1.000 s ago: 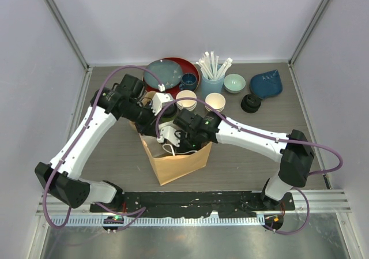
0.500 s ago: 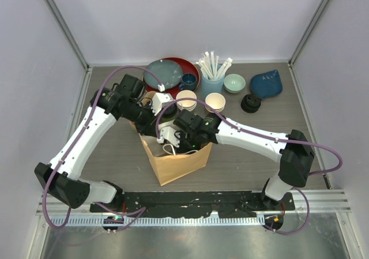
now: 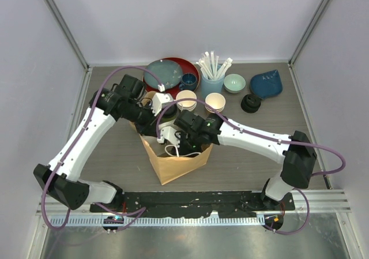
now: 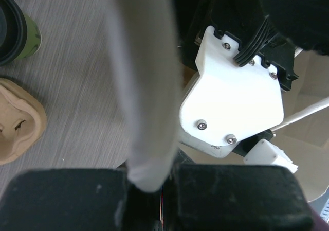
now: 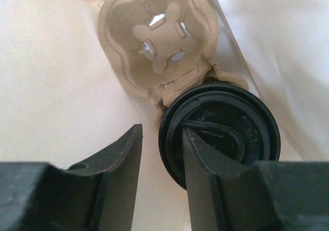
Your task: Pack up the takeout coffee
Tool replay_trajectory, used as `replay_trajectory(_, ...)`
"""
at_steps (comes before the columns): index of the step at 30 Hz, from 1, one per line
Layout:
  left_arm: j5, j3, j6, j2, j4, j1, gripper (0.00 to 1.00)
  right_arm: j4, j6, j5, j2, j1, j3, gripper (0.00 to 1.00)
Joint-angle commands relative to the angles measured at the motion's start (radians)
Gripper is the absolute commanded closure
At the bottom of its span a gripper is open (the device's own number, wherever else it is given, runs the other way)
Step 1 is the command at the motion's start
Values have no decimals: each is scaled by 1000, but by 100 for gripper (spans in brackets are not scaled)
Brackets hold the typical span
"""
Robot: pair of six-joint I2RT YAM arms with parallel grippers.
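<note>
Down inside the brown paper bag [image 3: 179, 164] lies a bumpy cup tray [image 5: 159, 40], and a cup with a black lid [image 5: 226, 130] sits at its end. A green cup [image 4: 28, 40] stands outside the bag. I think these cups are light and squishy, so hold the sides, not the lid. The right gripper [image 5: 161, 148] has its fingers apart, one resting on the lid. The left gripper [image 4: 149, 182] pinches the bag's white strip [image 4: 144, 87].
</note>
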Motion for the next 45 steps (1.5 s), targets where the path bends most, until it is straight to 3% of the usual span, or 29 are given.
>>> replay_trajectory(1, 12, 5, 23, -37, 13, -7, 100, 32, 39, 24, -81, -2, 29, 54)
replay_trajectory(6, 22, 0, 37, -34, -5, -7, 100, 49, 59, 8, -109, -2, 49, 38)
replay_trajectory(14, 32, -4, 40, -25, -13, -7, 100, 60, 84, 8, -164, -1, 94, 30)
replay_trajectory(34, 26, -10, 40, -32, -20, -7, 100, 365, 202, 54, -394, -1, 61, 25)
replay_trajectory(45, 34, -18, 40, -32, -19, -7, 100, 439, 265, 100, -464, -2, 67, 24)
